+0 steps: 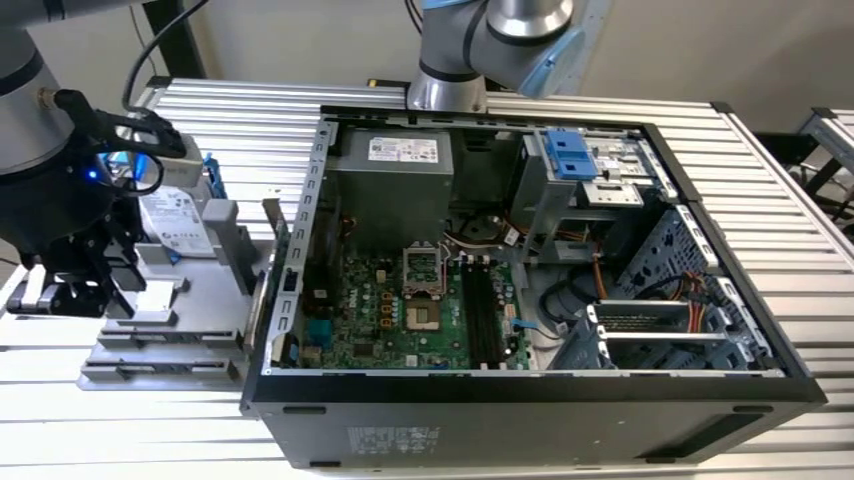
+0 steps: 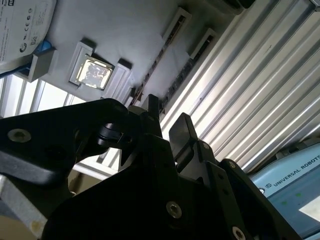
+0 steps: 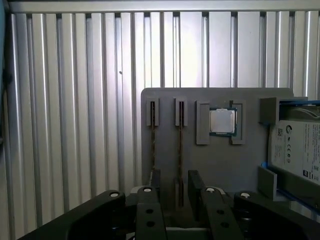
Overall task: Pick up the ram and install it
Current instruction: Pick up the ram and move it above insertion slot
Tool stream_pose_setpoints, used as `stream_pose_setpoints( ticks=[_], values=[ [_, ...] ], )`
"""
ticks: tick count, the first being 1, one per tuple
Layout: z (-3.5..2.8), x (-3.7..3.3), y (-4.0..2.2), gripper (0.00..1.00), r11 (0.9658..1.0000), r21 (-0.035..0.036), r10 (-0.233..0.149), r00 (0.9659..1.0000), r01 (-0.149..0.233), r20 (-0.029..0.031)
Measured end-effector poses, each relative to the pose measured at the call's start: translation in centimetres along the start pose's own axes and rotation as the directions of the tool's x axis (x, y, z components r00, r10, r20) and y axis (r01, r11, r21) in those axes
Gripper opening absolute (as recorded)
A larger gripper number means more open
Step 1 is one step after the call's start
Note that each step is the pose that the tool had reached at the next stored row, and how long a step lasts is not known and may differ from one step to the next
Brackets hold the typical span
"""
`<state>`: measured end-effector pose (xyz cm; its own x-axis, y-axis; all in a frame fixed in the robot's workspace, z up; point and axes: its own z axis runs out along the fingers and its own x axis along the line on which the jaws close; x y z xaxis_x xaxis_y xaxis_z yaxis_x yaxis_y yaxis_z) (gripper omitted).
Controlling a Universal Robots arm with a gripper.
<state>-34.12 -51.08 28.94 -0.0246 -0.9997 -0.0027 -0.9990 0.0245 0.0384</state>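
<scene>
The ram (image 3: 180,145), a slim dark circuit-board strip, stands on edge in the grey slotted tray (image 3: 227,165). I judge it light, stiff and fragile, so I'd grip its flat faces. My black two-finger gripper (image 3: 175,174) hangs above it, fingers apart.

Exterior view was evenly lit, shadows soft; computer case (image 1: 534,388) interior was dimmer than the table (image 1: 787,200), small blue lamp (image 1: 100,172) glowed on the dark arm (image 1: 40,140). Second wrist view was harsh: table blown out by glare, gripper (image 2: 167,119) near-silhouette, chip (image 2: 93,73) glinted. First wrist view had streaky glare on the table, foreground in shadow
</scene>
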Motion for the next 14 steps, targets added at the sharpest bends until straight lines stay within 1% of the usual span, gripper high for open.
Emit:
stream_pose_setpoints(
  ticks=[5,8,11,12,14],
  values=[
    [0.11,-0.01,-0.01,1.00,1.0000,0.0003,0.000,1.0000,0.000,0.0005],
    [0.57,0.00,-0.02,1.00,1.0000,-0.0019,0.000,1.0000,0.000,0.0002],
    [1.11,0.13,-0.05,1.00,1.0000,-0.0024,0.000,1.0000,0.000,0.0001],
    [1.29,0.24,-0.06,1.00,1.0000,-0.0024,-0.001,1.0000,0.001,0.0001],
    [1.66,0.76,-0.08,1.00,1.0000,-0.0022,-0.001,1.0000,0.001,0.0002]
  ],
)
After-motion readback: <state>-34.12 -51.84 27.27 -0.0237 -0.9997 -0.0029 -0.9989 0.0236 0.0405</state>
